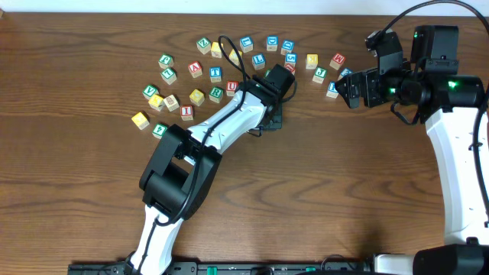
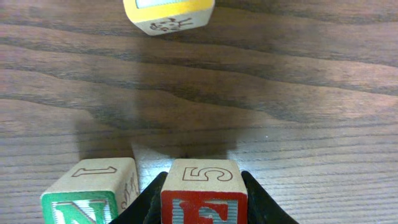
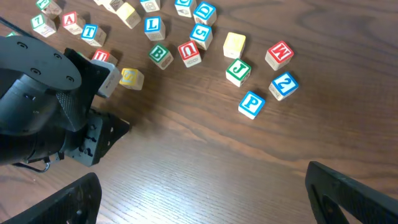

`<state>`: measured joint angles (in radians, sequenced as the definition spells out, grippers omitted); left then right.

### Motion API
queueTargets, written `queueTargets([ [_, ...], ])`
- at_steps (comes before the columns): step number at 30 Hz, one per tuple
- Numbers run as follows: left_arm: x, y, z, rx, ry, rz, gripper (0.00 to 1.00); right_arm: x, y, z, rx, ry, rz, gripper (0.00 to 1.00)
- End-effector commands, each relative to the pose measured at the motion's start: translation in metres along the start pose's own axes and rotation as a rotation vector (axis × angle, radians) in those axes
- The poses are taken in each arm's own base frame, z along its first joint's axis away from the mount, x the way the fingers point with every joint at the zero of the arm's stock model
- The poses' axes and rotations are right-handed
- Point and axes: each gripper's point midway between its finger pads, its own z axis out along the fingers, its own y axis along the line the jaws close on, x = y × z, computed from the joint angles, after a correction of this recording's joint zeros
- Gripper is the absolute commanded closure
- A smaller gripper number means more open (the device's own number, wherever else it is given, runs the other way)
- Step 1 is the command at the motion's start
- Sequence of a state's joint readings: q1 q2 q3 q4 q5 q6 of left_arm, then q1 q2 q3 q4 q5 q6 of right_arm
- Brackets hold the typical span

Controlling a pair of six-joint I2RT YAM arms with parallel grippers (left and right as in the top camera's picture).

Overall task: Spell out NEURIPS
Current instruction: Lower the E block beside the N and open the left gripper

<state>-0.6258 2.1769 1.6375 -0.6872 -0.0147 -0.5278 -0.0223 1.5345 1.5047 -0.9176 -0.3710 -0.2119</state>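
Note:
In the left wrist view my left gripper (image 2: 203, 186) is shut on a red E cube (image 2: 205, 208) with a 5 on its top face. The cube rests on the wood right beside a green N cube (image 2: 87, 199) to its left. From overhead the left gripper (image 1: 270, 117) hides both cubes. My right gripper (image 3: 205, 199) is open and empty, hovering at the right (image 1: 348, 85). In the right wrist view a blue P cube (image 3: 249, 104), a red U cube (image 3: 189, 53) and a blue S cube (image 3: 201, 34) lie loose. I cannot pick out R and I.
Other loose cubes form an arc across the far table (image 1: 176, 84): green J (image 3: 237, 71), red W (image 3: 279, 55), blue 2 (image 3: 284, 85), green B (image 3: 160, 55), blue L (image 3: 153, 25). A yellow cube (image 2: 168, 12) lies just ahead of the left jaws.

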Motion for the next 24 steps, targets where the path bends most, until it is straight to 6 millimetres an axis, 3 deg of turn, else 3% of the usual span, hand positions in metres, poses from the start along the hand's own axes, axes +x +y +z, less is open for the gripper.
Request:
queueTargets([
  [1, 0.001, 0.008, 0.007, -0.039, 0.001, -0.019, 0.70, -0.008, 0.002, -0.005, -0.007, -0.023, -0.001, 0.01],
  [10, 0.011, 0.013, 0.024, -0.066, 0.038, -0.032, 0.74, -0.008, 0.002, -0.005, -0.007, -0.023, -0.001, 0.01],
  [18, 0.011, 0.013, 0.025, -0.067, 0.039, -0.051, 0.74, -0.008, 0.002, -0.005, -0.007, -0.023, -0.001, 0.01],
  [24, 0.011, 0.013, 0.025, -0.067, 0.040, -0.050, 0.48, -0.008, 0.002, -0.005, -0.007, -0.023, -0.001, 0.01],
])
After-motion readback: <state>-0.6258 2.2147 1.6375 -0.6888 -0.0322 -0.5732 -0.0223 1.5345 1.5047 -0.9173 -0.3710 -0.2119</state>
